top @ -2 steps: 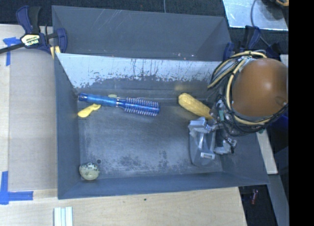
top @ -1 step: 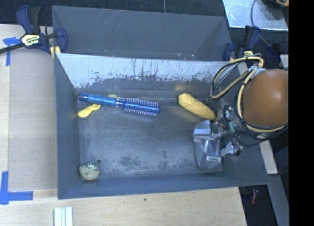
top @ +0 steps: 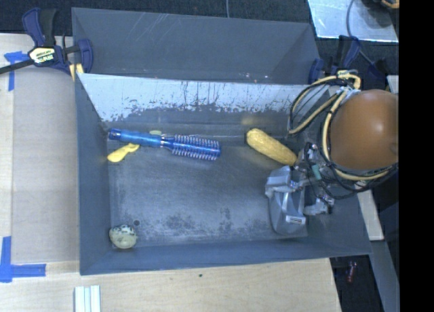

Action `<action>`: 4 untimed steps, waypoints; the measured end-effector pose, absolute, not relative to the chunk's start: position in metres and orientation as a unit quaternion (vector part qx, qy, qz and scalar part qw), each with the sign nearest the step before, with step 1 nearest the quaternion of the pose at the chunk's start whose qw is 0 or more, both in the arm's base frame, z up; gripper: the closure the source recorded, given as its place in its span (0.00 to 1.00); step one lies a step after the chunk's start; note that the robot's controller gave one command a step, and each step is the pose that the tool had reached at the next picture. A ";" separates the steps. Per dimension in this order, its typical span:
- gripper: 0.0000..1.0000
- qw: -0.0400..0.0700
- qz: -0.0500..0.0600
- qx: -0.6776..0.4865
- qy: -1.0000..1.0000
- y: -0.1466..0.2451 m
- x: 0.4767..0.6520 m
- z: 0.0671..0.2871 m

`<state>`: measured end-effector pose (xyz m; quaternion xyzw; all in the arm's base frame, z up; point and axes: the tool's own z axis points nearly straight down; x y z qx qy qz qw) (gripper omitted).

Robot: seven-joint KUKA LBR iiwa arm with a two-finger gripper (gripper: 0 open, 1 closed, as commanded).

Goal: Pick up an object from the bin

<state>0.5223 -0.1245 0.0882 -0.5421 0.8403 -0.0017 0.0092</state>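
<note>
Yellow corn cob (top: 270,146) near hand (top: 288,221) | hand down at bin (top: 190,46) right-front corner | open or closed: cannot tell

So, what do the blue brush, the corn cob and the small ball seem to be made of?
The blue brush looks like glossy plastic: its handle shows bright highlights. The corn cob looks like a plastic or rubber toy, yellow with a bumpy skin; which one is unclear. The small ball is pale, speckled and dull, perhaps foam.
</note>
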 end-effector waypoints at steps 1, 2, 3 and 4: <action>0.00 0.011 0.001 -0.641 0.768 -0.118 0.520 0.081; 1.00 0.018 0.010 -0.775 0.631 -0.125 0.559 0.076; 1.00 0.018 0.010 -0.775 0.631 -0.125 0.559 0.077; 1.00 0.014 0.009 -0.779 0.627 -0.131 0.559 0.127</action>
